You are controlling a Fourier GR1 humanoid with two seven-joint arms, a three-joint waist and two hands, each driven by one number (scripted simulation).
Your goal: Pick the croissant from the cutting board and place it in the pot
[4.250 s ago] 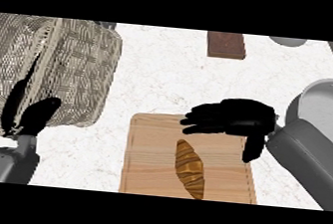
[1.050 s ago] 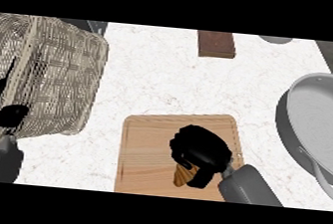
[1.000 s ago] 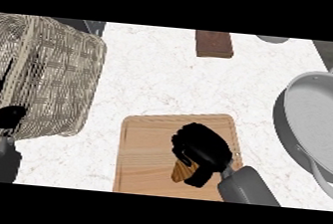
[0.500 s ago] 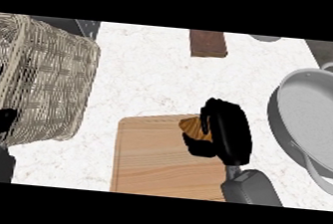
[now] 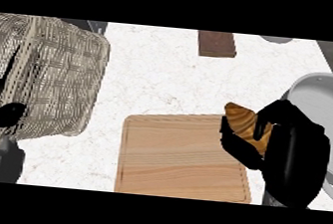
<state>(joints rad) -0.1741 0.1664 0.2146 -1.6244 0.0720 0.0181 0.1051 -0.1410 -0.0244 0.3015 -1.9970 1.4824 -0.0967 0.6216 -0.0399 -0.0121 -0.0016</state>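
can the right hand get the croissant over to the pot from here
Probably yes. The right hand, its fingers curled round the croissant, is right beside the pot, and nothing stands between them.

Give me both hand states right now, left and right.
Left hand: open, resting at the view's left edge, holding nothing.
Right hand: shut on the croissant, beside the pot.
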